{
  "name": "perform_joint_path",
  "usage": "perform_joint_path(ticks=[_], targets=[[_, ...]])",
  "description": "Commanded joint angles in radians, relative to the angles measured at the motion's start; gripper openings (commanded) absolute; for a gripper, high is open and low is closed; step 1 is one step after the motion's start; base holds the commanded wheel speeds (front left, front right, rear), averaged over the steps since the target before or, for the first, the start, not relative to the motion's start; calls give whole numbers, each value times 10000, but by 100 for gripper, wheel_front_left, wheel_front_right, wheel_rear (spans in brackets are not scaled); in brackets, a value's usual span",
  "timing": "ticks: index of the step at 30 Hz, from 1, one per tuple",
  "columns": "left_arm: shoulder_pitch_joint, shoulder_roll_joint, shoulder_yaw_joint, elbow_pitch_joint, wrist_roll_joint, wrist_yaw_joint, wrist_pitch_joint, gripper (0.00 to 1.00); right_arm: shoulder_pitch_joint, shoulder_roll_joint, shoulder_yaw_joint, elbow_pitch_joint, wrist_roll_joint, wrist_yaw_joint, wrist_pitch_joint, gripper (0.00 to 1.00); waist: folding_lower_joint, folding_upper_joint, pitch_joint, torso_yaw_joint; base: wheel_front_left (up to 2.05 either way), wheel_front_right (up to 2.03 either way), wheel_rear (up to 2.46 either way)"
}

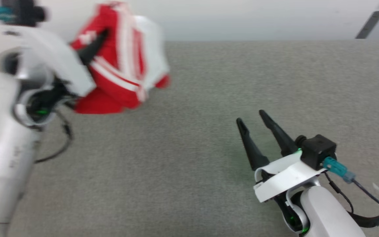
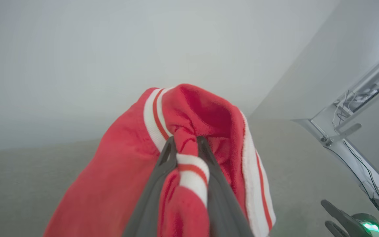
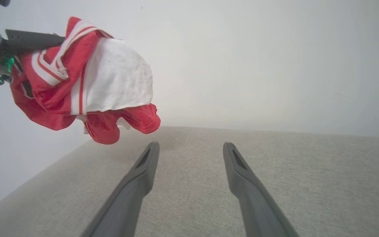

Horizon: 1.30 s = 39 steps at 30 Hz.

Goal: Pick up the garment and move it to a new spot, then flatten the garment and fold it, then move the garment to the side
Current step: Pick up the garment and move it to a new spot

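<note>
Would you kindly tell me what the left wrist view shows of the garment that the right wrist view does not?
Left wrist view: the left hand shut on the garment, its red-and-white striped trim pinched between the fingers. Right wrist view: the garment's white sleeve, and the bunched fabric apparently hanging above the grey surface. Both: the red garment held by the left hand, the grey surface, and the open right hand.

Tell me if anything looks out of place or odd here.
Nothing is damaged or spilled. The garment hangs crumpled in a bunch from the left gripper, pinched at its striped trim, clear of the grey surface. The right gripper is open and empty.
</note>
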Motion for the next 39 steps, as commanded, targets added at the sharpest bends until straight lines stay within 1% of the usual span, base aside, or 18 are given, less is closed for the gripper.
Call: perform_joint_path(ticks=[1, 4, 7, 12, 15, 19, 22, 25, 29, 32, 35, 39], targets=[[18, -122, -98, -314, -189, -18, 83, 0, 106, 25, -123, -89, 34, 1, -7, 100, 0, 0, 26, -462, 0, 0, 0], [-196, -388, -534, -1088, -195, -18, 413, 0, 194, 96, -376, -257, 71, 1, -7, 100, 0, 0, 228, -943, 0, 0, 0], [-457, -709, -1101, -1344, -16, -19, 777, 0, 146, 184, -642, -473, 102, 1, -9, 100, 0, 0, 528, -1498, 0, 0, 0], [-893, -1379, -2025, -969, 121, -19, 1370, 0, 51, 308, -1025, -831, 276, 1, -7, 100, 0, 0, 1079, -2501, 0, 0, 0], [-1016, -1780, -2335, -707, -319, -19, 1533, 0, 34, 364, -1186, -987, 337, 1, -9, 100, 0, 0, 1331, -3120, 0, 0, 0], [-1279, -2075, -2699, -349, -750, -19, 1693, 0, 62, 391, -1301, -1238, 557, 1, -7, 100, 0, 0, 1685, -3846, 0, 0, 0], [-1454, -2035, -2921, 209, -742, -19, 1624, 0, 104, 393, -1367, -1397, 810, 1, -7, 100, 0, 0, 1893, -4244, 0, 0, 0], [-1610, -1715, -3386, 1034, -319, -18, 1509, 0, 108, 394, -1372, -1475, 1032, 1, -7, 100, 0, 0, 2045, -4537, 0, 0, 0], [-1847, -1374, -3919, 2190, 148, -18, 1308, 0, 61, 393, -1308, -1577, 1268, 1, -7, 100, 0, 0, 2182, -4804, 0, 0, 0], [-1946, -1316, -4287, 2907, 320, -19, 1284, 0, 82, 393, -1290, -1656, 1426, 1, -7, 100, 0, 0, 2268, -4922, 0, 0, 0], [-2007, -1209, -5072, 3322, 675, -18, 1532, 0, 118, 391, -1283, -1707, 1524, 1, -7, 100, 0, 0, 2366, -5010, 0, 0, 0], [-1826, -1165, -5763, 3767, 504, 4, 1996, 0, 71, 390, -1256, -1750, 1658, 1, -7, 100, 0, 0, 2518, -5152, 0, 0, 0]])
